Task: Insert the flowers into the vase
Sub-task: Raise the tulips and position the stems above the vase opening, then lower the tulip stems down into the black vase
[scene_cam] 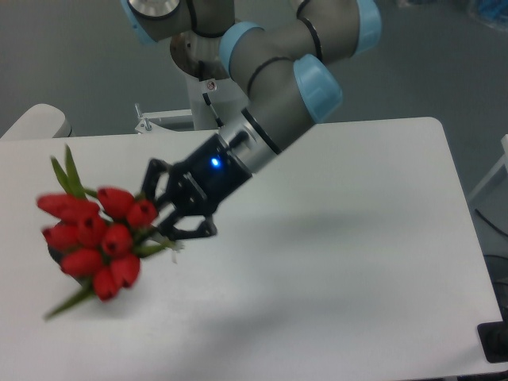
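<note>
The flowers, a bunch of red tulip buds with green leaves, hang in the air over the left part of the table. My gripper is shut on their stems just right of the buds, and the arm reaches in from the upper right. The dark grey vase is almost wholly hidden behind the bunch; only a dark sliver of it shows at the left edge of the buds. Whether the stems touch the vase cannot be made out.
The white table spreads to the right and front of the gripper. The arm's base column stands at the table's back edge. A pale rounded object sits beyond the back left corner.
</note>
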{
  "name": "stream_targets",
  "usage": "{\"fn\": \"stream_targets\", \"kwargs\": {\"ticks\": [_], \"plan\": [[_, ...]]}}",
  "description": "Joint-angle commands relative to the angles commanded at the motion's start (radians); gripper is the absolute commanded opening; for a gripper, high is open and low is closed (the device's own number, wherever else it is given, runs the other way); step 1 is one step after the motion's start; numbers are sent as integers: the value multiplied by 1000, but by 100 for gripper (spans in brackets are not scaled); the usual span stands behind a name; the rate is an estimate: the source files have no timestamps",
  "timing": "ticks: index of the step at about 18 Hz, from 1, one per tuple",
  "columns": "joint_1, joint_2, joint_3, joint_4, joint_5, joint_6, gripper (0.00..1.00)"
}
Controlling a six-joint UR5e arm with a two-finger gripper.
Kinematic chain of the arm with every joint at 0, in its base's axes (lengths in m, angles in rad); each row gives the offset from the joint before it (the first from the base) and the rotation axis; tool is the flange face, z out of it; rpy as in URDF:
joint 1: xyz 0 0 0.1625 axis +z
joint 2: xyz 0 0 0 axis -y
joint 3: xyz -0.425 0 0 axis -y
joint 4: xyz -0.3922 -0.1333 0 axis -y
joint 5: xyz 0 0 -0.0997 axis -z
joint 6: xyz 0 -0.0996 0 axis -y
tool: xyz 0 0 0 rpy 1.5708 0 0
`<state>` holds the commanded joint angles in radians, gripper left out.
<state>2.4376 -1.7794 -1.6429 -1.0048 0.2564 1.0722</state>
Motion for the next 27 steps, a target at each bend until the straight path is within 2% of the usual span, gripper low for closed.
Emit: {"fn": "stream_targets", "kwargs": {"ticks": [4, 7, 10, 14, 20, 27], "plan": [[-46, 6, -2, 0, -11, 0, 0], [-86, 6, -28, 5, -16, 9, 0], [-112, 5, -44, 34, -68, 14, 1], [-140, -5, -44, 43, -68, 17, 1], [-143, -32, -74, 107, -62, 23, 3], [-146, -40, -101, 115, -55, 38, 5]]}}
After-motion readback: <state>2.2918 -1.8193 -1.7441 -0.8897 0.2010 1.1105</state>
